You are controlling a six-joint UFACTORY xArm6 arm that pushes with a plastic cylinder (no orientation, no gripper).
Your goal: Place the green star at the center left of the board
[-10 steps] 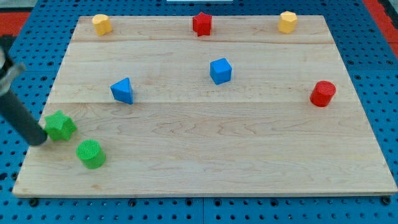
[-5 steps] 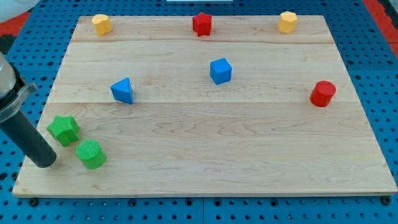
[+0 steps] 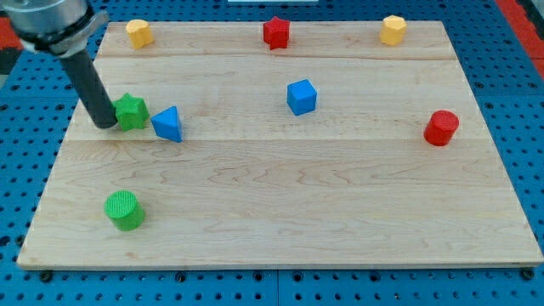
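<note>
So, working from the bottom of the view upward: the green cylinder sits on its own down around 7 o'clock on the board, well apart from everything else. Next up, around 9 to 10 o'clock, is the action: my tip is touching the left side of the green star, and the star is right beside the blue triangular block at its 4 o'clock, close enough that I can't tell if they're touching or just nearly so. There's no pincer on this rig at all, just the plain rod, so nothing is clenched or released; it only pushes. Out past that, the blue cube sits near the middle, a bit toward 12, and the red cylinder is off at 3 o'clock. Along the far edge, the yellow block is at 11, the red star at 12, and another yellow block at 1. Progress-wise, I'd say the star is pretty much at centre left, maybe sitting a touch high and a bit in from the edge. What's left, if anything, is a small nudge down and leftward without dragging the blue one along.
</note>
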